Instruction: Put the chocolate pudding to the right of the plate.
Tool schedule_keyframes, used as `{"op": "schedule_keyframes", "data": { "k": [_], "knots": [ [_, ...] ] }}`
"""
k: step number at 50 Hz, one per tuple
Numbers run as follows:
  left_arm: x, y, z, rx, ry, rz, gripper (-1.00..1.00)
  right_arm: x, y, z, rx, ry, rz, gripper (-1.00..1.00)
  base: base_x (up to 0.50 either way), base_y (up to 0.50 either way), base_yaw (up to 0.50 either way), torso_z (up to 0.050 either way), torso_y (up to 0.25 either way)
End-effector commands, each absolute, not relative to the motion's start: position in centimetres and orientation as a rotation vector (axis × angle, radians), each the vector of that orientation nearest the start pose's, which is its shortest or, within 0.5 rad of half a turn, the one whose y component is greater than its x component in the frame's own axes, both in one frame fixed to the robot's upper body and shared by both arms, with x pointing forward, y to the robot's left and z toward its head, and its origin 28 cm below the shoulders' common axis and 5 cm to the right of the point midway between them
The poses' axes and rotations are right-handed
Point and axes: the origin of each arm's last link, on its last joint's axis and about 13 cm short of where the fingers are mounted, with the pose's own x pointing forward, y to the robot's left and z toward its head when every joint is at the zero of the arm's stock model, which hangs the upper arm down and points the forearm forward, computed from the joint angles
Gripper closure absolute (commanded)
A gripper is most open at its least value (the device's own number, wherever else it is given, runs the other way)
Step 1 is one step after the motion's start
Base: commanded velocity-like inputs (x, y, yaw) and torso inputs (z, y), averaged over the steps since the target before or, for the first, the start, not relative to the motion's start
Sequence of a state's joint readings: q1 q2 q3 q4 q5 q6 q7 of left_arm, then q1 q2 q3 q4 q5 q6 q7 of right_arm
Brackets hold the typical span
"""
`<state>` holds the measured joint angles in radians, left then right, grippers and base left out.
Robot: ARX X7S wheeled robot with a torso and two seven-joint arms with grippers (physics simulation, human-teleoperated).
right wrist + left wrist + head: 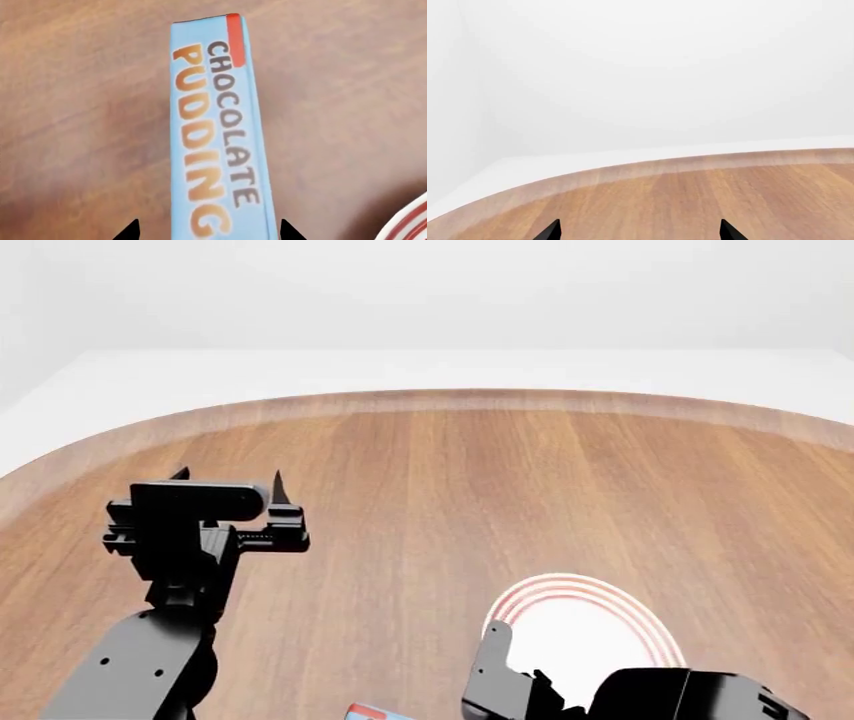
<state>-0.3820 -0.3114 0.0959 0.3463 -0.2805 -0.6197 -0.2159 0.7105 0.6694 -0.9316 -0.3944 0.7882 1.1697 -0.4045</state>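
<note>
The chocolate pudding (pixel 217 130) shows in the right wrist view as a narrow light blue carton top with "CHOCOLATE PUDDING" lettering, standing on the wooden table. My right gripper (pixel 209 231) is open, one fingertip (pixel 130 231) on each side of the carton with gaps. In the head view only a sliver of the carton (pixel 367 713) shows at the bottom edge, left of the right gripper (pixel 501 680). The plate (pixel 594 625), white with red rings, lies partly hidden behind the right arm; its rim shows in the right wrist view (pixel 407 225). My left gripper (pixel 227 480) is open and empty above the table's left side.
The round wooden table (pixel 441 490) has a curved far edge, with white floor and wall beyond. The left wrist view shows only bare table (pixel 694 200) and that edge.
</note>
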Motion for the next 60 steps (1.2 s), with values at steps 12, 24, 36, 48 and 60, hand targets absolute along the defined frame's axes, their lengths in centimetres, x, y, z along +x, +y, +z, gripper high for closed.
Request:
{"op": "schedule_keyframes", "data": {
  "k": [12,24,36,48,60],
  "knots": [
    [26.7,24.4,13.5,0.094,-0.075,0.056,-1.00,22.3,-11.7,8.6,-0.426,0.975,1.172,-1.00,0.00,0.00,0.00,0.000,0.000],
    [26.8,24.4,13.4,0.094,-0.072,0.055,-1.00,22.2,-11.7,8.9,-0.434,0.921,1.155,1.00,0.00,0.00,0.00,0.000,0.000],
    [26.7,24.4,13.8,0.096,-0.080,0.056,-1.00,22.7,-11.8,13.1,-0.448,0.703,1.147,1.00,0.00,0.00,0.00,0.000,0.000],
    [26.6,24.4,14.0,0.094,-0.088,0.061,-1.00,25.3,-13.6,16.9,-0.489,0.579,0.929,1.00,0.00,0.00,0.00,0.000,0.000],
    [26.7,24.5,13.9,0.093,-0.086,0.065,-1.00,28.8,-17.6,19.8,-0.442,0.680,0.416,1.00,0.00,0.00,0.00,0.000,0.000]
  ]
}}
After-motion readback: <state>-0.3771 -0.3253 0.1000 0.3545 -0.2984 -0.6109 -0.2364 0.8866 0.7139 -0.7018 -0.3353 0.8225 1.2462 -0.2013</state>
